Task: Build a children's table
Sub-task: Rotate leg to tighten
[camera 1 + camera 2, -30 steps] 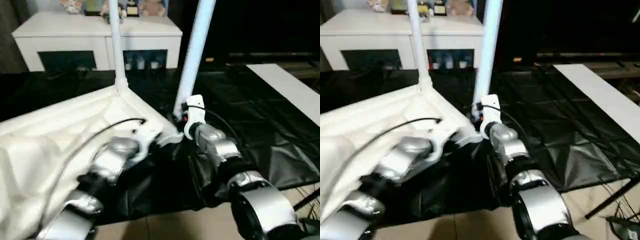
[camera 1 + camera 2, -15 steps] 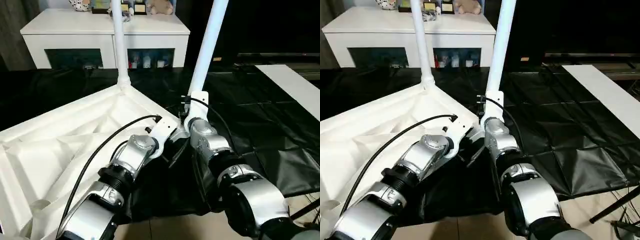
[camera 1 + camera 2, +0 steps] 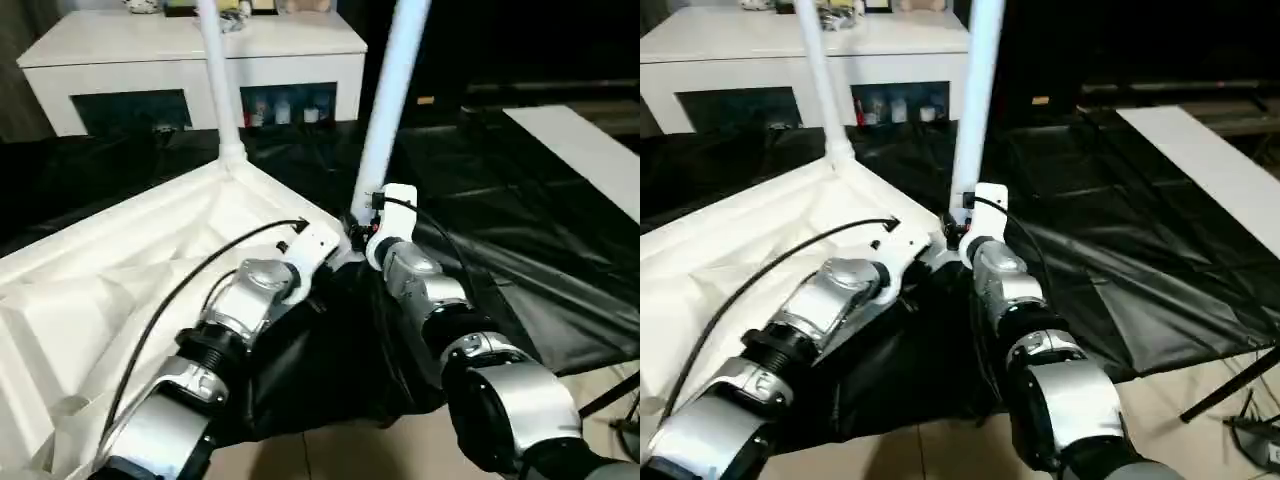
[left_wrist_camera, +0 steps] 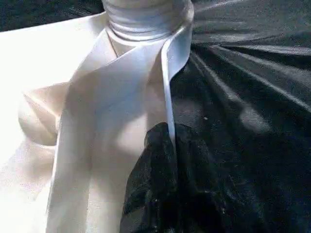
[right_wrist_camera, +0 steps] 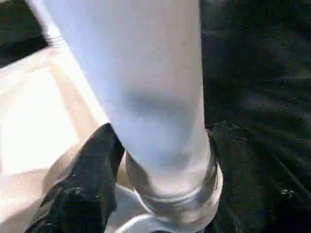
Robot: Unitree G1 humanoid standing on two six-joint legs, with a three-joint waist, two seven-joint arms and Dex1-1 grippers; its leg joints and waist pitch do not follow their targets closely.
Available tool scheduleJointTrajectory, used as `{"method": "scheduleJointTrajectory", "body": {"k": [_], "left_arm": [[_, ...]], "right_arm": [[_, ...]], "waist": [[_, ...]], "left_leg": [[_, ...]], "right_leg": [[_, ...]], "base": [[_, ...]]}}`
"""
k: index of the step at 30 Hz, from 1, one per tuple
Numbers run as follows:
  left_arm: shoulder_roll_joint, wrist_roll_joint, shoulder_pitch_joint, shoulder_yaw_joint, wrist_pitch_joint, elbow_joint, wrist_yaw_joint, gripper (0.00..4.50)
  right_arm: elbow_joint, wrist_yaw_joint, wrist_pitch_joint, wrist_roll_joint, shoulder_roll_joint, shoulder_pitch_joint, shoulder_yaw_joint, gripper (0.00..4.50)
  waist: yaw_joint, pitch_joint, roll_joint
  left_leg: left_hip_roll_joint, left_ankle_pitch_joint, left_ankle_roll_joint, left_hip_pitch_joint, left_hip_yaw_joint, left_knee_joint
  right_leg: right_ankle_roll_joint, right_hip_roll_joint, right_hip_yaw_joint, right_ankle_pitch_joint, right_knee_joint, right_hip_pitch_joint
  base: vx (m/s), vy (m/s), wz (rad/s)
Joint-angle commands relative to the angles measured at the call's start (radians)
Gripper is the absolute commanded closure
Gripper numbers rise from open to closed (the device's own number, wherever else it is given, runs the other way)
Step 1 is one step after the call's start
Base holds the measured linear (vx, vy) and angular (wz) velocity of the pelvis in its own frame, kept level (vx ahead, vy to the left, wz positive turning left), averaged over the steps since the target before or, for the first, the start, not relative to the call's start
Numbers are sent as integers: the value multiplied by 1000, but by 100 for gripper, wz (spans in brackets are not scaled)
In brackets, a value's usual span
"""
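Black sheeting (image 3: 520,230) under upturned tabletop (image 3: 120,260), white cabinet (image 3: 190,70) beyond both end effectors; right end effector (image 5: 160,160) clamps near leg (image 3: 385,110), left end effector (image 3: 335,245) grip unclear.

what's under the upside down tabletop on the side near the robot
A black crinkled sheet lies under the tabletop and spreads out to the right. What the sheet rests on is covered. The near corner is hidden behind the left claw and forearm.
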State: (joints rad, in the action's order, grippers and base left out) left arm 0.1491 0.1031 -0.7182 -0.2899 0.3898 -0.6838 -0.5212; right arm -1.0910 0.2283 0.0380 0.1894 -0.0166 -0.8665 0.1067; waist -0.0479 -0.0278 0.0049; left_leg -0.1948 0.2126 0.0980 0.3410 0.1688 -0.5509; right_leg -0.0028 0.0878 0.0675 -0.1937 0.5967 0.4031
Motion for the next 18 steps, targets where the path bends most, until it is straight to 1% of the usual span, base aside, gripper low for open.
{"method": "scheduleJointTrajectory", "body": {"k": [1,2,3,4,5,6,7,8,9,10,11,12,13,14,15,16,17,18], "left_arm": [[31,22,36,-5,-18,-34,-15,450],[47,15,43,-8,-34,-22,-48,450],[73,11,53,-14,-54,-7,-91,450],[81,8,56,-18,-67,-3,-110,450],[92,3,62,-20,-73,8,-135,450],[119,-7,77,-26,-82,38,-188,450],[138,-16,89,-35,-113,58,-236,450],[138,-16,89,-35,-113,58,-236,450],[155,-28,102,-37,-111,80,-275,450],[176,-37,117,-43,-123,105,-316,450],[198,-51,135,-49,-146,136,-368,450],[198,-51,135,-49,-146,136,-368,450],[213,-63,149,-52,-150,162,-402,450],[256,-85,185,-60,-157,231,-478,450],[282,-98,207,-64,-153,275,-516,450],[307,-115,230,-66,-147,322,-552,450],[315,-121,238,-66,-146,338,-565,450],[324,-131,249,-65,-139,365,-584,450]], "right_arm": [[36,65,18,-6,3,16,-25,105],[94,144,34,-10,26,46,-53,91],[180,232,56,-16,63,91,-92,91],[203,258,63,-16,74,103,-103,80],[236,296,71,-17,92,121,-119,71],[298,362,86,-18,130,155,-146,71],[334,404,93,-20,155,174,-165,58],[334,404,93,-20,155,174,-165,47],[372,448,97,-25,182,195,-183,32],[407,493,98,-32,213,215,-203,32],[447,541,99,-41,246,238,-223,14],[447,541,99,-41,246,238,-223,14],[478,574,100,-46,270,255,-237,6],[542,659,97,-52,330,290,-267,6],[569,705,92,-57,364,307,-281,6],[586,753,86,-63,398,320,-297,6],[591,769,86,-64,409,324,-303,6],[596,792,84,-68,423,328,-313,6]], "waist": [[-9,42,-4],[-8,43,-3],[-13,42,-2],[-13,44,1],[-13,46,2],[-13,49,3],[-13,51,4],[-13,51,3],[-13,51,2],[-14,50,2],[-18,48,4],[-18,47,4],[-18,47,4],[-21,47,5],[-23,45,7],[-24,46,7],[-25,47,8],[-28,45,6]], "left_leg": [[-28,131,-60,19,-2,60],[-29,108,-66,18,0,57],[-28,81,-79,17,1,53],[-29,67,-88,18,2,51],[-31,43,-98,20,1,48],[-31,21,-102,21,2,44],[-30,-1,-114,18,4,39],[-29,-6,-121,18,4,37],[-28,-11,-129,16,7,36],[-29,-7,-133,15,8,36],[-33,12,-134,16,8,36],[-33,16,-131,14,9,37],[-33,21,-126,13,9,38],[-34,32,-119,12,9,38],[-37,38,-115,14,8,39],[-37,35,-114,11,10,37],[-38,36,-114,10,10,37],[-37,33,-116,10,12,35]], "right_leg": [[-197,58,-43,-165,-75,-52],[-219,58,-43,-124,-70,-52],[-226,54,-40,-80,-67,-56],[-231,52,-40,-46,-62,-58],[-244,52,-39,13,-56,-60],[-259,51,-40,68,-49,-63],[-273,50,-41,121,-44,-62],[-281,49,-40,137,-43,-62],[-293,48,-41,149,-42,-61],[-297,49,-41,147,-42,-61],[-293,50,-42,118,-44,-63],[-292,50,-43,110,-44,-61],[-294,50,-43,97,-45,-60],[-294,50,-42,76,-45,-61],[-286,50,-43,68,-45,-63],[-286,47,-43,71,-43,-61],[-291,47,-43,76,-42,-60],[-297,44,-43,77,-40,-58]], "base": [[0,0,0],[0,0,0],[0,0,0],[0,0,0],[0,0,0],[0,0,0],[0,0,0],[0,0,0],[0,0,0],[0,0,0],[0,0,0],[0,0,0],[0,0,0],[0,0,0],[0,0,0],[0,0,0],[0,0,0],[0,0,0]]}}
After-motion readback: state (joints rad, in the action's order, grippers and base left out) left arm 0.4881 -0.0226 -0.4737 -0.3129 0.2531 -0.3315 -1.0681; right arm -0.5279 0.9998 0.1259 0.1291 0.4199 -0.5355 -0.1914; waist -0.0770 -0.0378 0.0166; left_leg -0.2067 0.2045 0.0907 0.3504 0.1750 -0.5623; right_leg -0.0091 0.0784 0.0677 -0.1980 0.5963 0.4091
